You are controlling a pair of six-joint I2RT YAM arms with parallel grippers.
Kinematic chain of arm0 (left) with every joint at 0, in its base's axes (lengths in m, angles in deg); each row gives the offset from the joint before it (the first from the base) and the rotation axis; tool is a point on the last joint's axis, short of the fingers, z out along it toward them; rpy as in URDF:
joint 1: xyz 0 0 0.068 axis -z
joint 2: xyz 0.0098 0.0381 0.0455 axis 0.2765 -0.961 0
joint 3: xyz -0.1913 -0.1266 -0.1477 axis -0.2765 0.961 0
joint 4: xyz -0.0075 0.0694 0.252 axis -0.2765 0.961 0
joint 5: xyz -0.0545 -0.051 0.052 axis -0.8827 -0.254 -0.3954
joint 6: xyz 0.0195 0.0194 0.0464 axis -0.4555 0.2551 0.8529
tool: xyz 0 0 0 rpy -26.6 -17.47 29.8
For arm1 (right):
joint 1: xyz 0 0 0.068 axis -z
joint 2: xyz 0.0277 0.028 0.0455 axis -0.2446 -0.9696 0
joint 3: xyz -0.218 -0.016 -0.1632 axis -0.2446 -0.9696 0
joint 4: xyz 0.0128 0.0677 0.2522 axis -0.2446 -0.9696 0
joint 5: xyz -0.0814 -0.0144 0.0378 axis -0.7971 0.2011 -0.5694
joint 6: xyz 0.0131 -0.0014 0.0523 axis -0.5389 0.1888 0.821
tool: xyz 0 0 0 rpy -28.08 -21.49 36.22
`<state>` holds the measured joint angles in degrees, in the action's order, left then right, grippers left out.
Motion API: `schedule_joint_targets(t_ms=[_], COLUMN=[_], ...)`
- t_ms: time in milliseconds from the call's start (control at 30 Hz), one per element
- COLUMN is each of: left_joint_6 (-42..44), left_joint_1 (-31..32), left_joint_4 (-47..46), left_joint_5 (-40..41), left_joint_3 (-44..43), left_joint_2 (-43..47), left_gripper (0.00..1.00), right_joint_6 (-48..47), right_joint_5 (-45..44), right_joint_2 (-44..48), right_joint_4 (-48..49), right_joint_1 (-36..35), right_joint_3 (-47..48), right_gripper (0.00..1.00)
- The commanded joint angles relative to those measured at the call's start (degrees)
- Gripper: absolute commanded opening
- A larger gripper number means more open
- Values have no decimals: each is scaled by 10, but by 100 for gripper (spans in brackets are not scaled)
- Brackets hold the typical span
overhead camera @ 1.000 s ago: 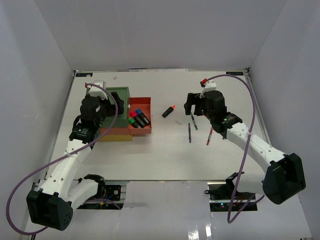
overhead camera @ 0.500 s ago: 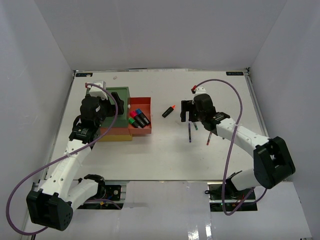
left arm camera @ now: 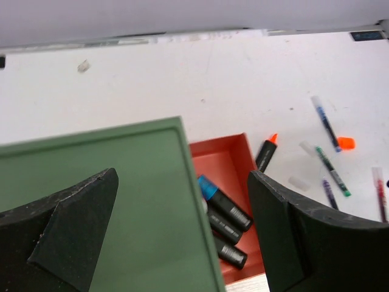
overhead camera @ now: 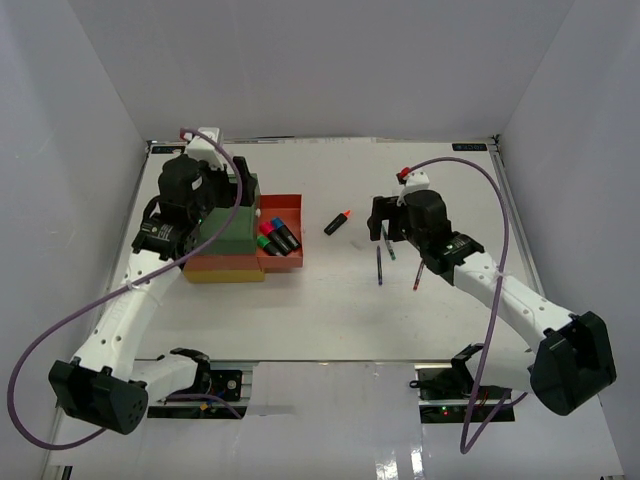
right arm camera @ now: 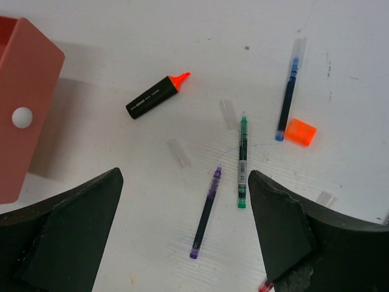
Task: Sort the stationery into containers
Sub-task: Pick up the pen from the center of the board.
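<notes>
Overhead view: a white table (overhead camera: pixel 330 310) stands inside white walls. At the left is a stack of drawers (overhead camera: pixel 225 273), green on top, red-orange in the middle and yellow at the bottom. The red-orange drawer (overhead camera: pixel 283 264) sticks out to the right and holds black highlighters (overhead camera: pixel 277 236) with coloured caps. The left gripper (overhead camera: pixel 224 190) hangs above the green tier (overhead camera: pixel 240 216), spread wide and holding nothing. Near the middle of the table an orange-tipped highlighter (overhead camera: pixel 338 223) lies alone. To its right the right gripper (overhead camera: pixel 385 225) hovers over thin pens (overhead camera: pixel 379 265), also spread wide and empty.

Left wrist view: two black fingers (left arm camera: pixel 67 231) stand far apart over the green tier. Beyond it, the red-orange drawer shows three highlighters side by side, the farthest with a blue cap (left arm camera: pixel 206 187). The orange-tipped highlighter lies just past the drawer's corner, and the pens are scattered further right.

Right wrist view: the fingers stand far apart above the bare table. Between them lie a green pen (right arm camera: pixel 242 161) and a purple pen (right arm camera: pixel 205 213), close together. A blue pen (right arm camera: pixel 289 97) lies beyond, with a loose orange cap (right arm camera: pixel 300 132) just beside its end. The orange-tipped highlighter is at the upper left, apart from the drawer's corner and its white knob (right arm camera: pixel 22 117).
</notes>
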<state>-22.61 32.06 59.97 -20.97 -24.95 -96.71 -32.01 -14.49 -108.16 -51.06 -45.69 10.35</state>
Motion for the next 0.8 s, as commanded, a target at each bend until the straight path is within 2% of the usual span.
schedule_joint_targets(t_ms=[0,133,167,367,633,767], left_joint_6=[33,40,42,47,31,34], left_joint_1=[23,64,94,215,236,236], left_joint_4=[44,89,107,152,187,201], left_joint_5=[-42,-85,-87,-32,-17,19], left_joint_3=[-94,-187,-204,-320,-436,-466], left_joint_2=[-26,-112,-130,-295,-468,-534], left_gripper=[98,98,98,98,98,98], right_joint_6=[-13,-18,-23,-29,-40,-33], right_joint_5=[-4,-15,-17,-29,-48,-52], right_joint_2=[49,102,120,189,278,328], right_joint_4=[14,16,16,16,15,14], right_joint_1=[1,1,1,1,1,2], right_joint_3=[-12,-39,-43,-81,-143,-179], right_gripper=[90,90,90,90,90,91])
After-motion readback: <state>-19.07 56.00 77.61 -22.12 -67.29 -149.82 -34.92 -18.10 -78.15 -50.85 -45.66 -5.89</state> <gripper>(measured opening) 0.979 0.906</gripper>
